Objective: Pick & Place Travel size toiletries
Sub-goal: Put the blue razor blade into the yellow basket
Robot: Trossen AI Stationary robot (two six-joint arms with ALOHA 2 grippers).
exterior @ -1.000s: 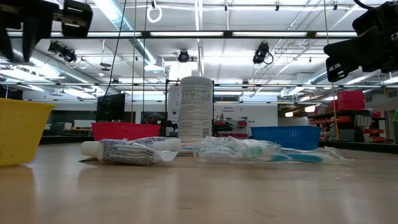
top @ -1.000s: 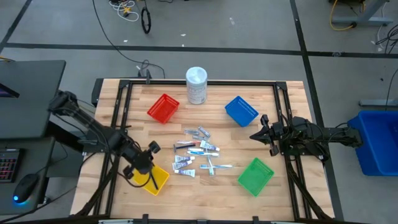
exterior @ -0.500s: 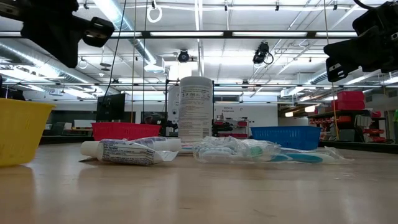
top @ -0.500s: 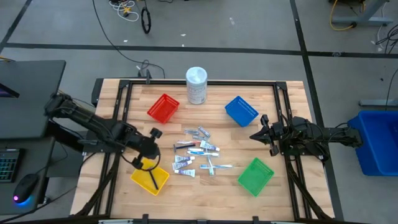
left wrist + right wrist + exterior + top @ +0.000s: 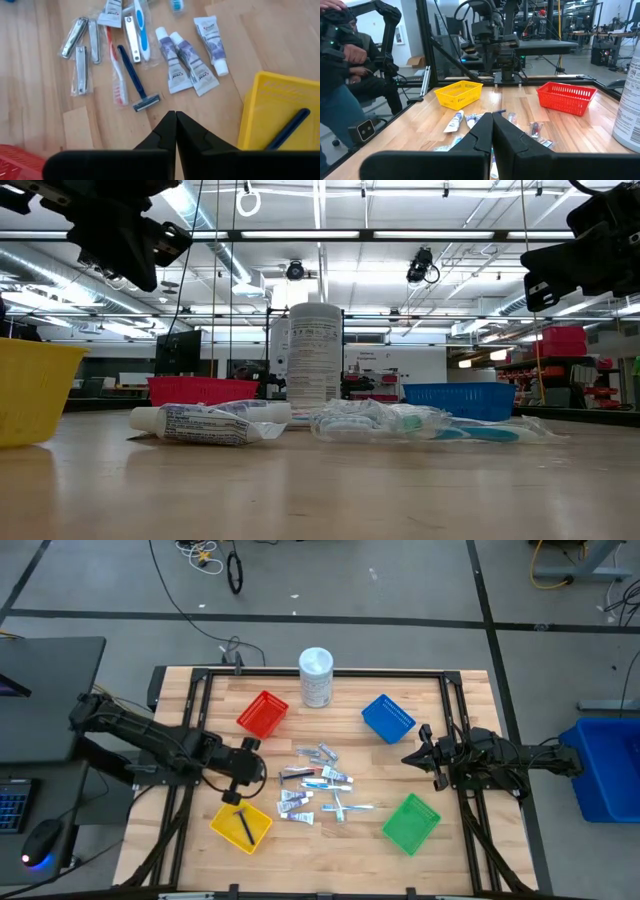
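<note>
The travel size toiletries [image 5: 316, 786] lie in a loose pile at the table's middle: white tubes [image 5: 187, 62], a blue razor [image 5: 135, 80], a red toothbrush [image 5: 116, 75] and nail clippers [image 5: 75, 37]. One dark stick [image 5: 245, 828] lies in the yellow basket [image 5: 225, 823]. My left gripper [image 5: 258, 770] hangs shut above bare wood between that basket and the pile, holding nothing; its closed fingertips [image 5: 175, 115] show in the left wrist view. My right gripper [image 5: 405, 758] waits shut at the right side, level, also empty.
A red basket [image 5: 262, 714] and a blue basket [image 5: 388, 718] stand toward the far edge, and a green one [image 5: 411, 823] sits near right. A tall white container [image 5: 316, 677] stands at the far middle. A person [image 5: 342, 75] sits beyond the table's near side.
My left gripper has swung from above the yellow basket toward the far edge and the toiletries pile, staying above the table and rolling as it went. The dark stick stays lying in the yellow basket. The right arm has kept still.
</note>
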